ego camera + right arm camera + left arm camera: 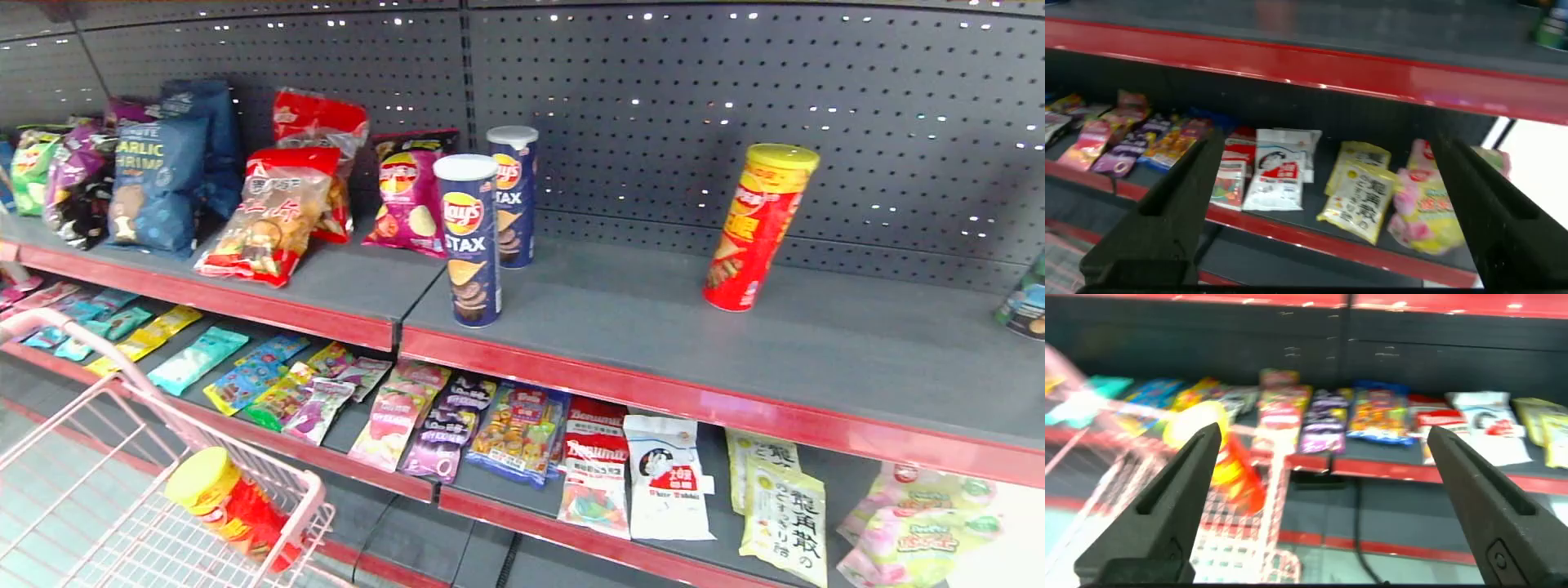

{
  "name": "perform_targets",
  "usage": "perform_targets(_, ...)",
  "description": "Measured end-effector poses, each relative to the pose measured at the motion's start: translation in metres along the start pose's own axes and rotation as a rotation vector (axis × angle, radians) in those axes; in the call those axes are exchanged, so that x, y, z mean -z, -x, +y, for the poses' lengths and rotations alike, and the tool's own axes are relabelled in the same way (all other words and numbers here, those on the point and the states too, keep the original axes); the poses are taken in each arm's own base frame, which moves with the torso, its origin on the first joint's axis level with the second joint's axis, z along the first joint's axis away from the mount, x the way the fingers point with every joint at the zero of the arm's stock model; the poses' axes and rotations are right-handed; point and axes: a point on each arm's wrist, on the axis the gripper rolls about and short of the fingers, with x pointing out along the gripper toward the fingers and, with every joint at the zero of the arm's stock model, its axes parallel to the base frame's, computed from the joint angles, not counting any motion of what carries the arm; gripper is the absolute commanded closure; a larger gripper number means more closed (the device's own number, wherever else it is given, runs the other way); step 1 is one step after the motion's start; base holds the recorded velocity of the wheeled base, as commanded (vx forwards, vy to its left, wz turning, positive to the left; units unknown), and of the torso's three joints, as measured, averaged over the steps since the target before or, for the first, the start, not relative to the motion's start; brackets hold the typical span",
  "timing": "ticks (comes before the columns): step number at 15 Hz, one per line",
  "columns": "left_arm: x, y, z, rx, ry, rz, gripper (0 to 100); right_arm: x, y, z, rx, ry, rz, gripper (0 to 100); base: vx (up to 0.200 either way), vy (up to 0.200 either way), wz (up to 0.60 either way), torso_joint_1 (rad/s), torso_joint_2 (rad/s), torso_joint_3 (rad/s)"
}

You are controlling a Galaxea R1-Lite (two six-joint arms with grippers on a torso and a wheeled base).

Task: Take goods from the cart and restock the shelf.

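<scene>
Red chip can (224,506) with a yellow lid is seen lying tilted inside the pink wire cart (314,498), against its front corner, below and in front of the shelves. It is not held by anything. The same can (1221,453) is seen blurred in the left wrist view, beyond the left gripper (1323,431), whose fingers are spread wide with nothing between them. The right gripper (1324,139) is likewise spread wide and empty, and it is faced toward the lower shelf (1290,233), where a white packet (1278,167) is laid flat among other snack packets. On the grey upper shelf (653,327) a matching red can (759,229) is stood upright, well apart from two blue cans (469,241), which are set one behind the other near bagged snacks (269,220).
</scene>
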Motion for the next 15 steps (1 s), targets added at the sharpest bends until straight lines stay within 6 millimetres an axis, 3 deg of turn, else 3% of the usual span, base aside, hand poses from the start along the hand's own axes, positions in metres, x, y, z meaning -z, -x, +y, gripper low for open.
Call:
perform_targets(8, 0.0000, 0.0000, 0.0000, 0.000, 0.000, 0.000, 0, -0.0001, 0.0000, 0.0000, 0.000, 0.000, -0.001, 0, 0.000, 0.000, 0.60, 0.004, 0.00, 0.001)
perform_targets(15, -0.0001, 0.0000, 0.0000, 0.000, 0.000, -0.001, 0, -0.0002, 0.0000, 0.0000, 0.000, -0.003, -0.002, 0, 0.000, 0.000, 0.00, -0.011, 0.02, 0.014)
